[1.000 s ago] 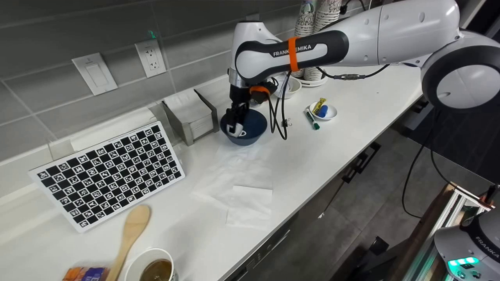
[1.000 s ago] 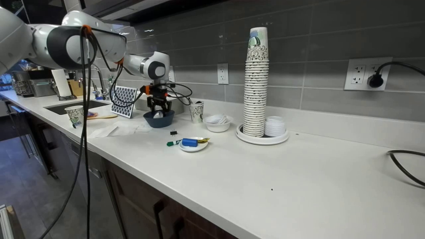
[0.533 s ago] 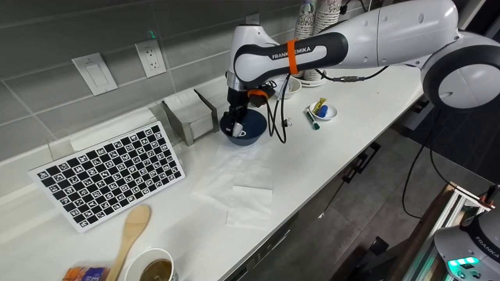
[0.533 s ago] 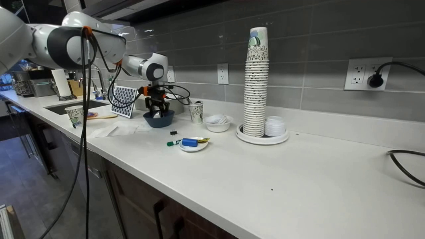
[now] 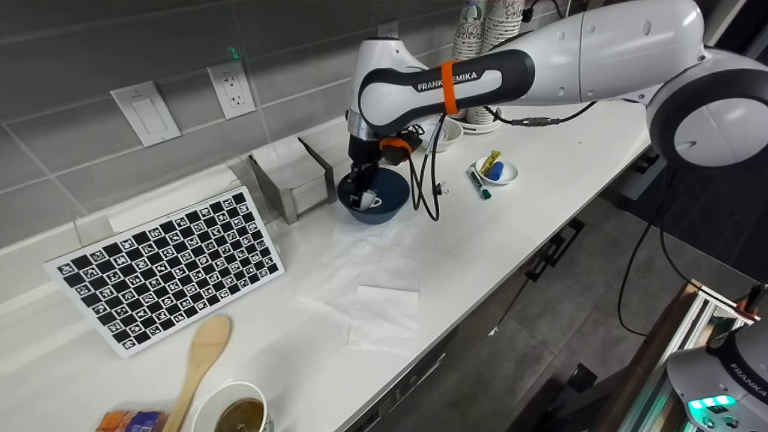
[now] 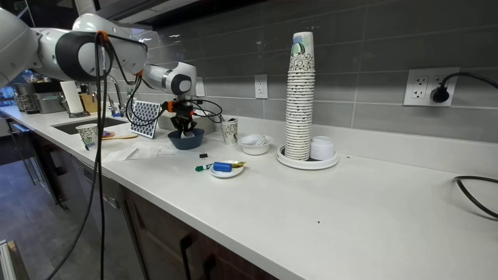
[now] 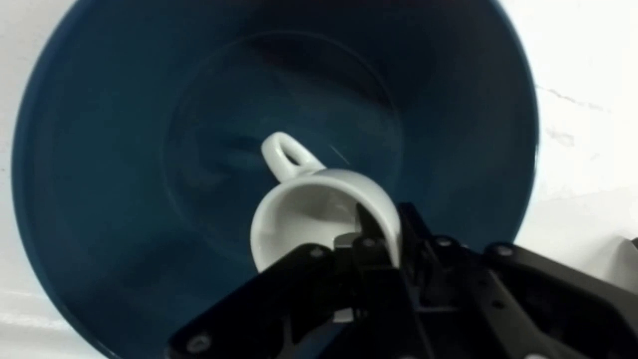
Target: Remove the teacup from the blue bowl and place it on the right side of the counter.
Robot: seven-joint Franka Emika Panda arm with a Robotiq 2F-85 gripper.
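In the wrist view, pinching one wall of the white teacup (image 7: 310,207) between the jaws of the gripper (image 7: 386,215), inside the blue bowl (image 7: 99,149). In an exterior view, holding the teacup tilted in the bowl, just beside the napkin box (image 5: 290,206). In an exterior view, hanging down into the bowl on the counter (image 6: 311,200), near a patterned paper cup (image 6: 230,134).

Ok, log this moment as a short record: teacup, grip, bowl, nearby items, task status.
Teacup: white, inside the blue bowl
Fingers: closed on the teacup's wall, one inside, one outside
Handle: free of the fingers
Teacup touching bowl's base: cannot tell
Bowl: on the counter, near the napkin holder
Other items: green marker, wooden spoon, paper-cup stack
Task status: teacup not yet out of the bowl
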